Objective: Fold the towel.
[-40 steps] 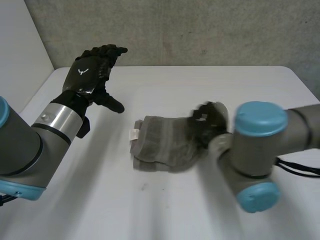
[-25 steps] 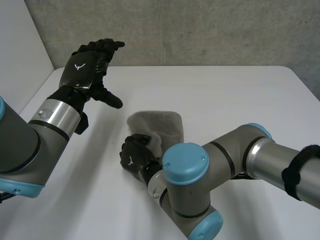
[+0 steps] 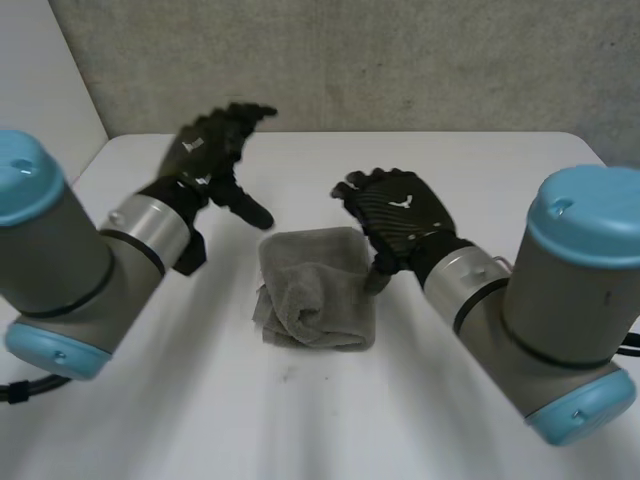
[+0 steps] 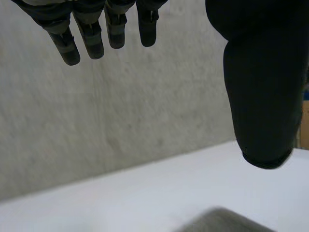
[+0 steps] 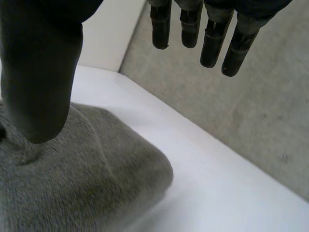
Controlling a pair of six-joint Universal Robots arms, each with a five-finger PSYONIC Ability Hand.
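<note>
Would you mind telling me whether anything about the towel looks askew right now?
The towel lies folded but lumpy: its layers bunch unevenly at the corner nearest the left arm, edges not lined up. Nothing else stands out.

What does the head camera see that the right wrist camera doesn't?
Head view: the left robot hand, open and raised above the table, and the whole towel lying in a folded heap. Right wrist view: a close look at the right robot hand, with its thumb low over the towel's fuzzy pile and its fingers straight. Both: the towel, the white table, the grey wall and the right robot hand.
</note>
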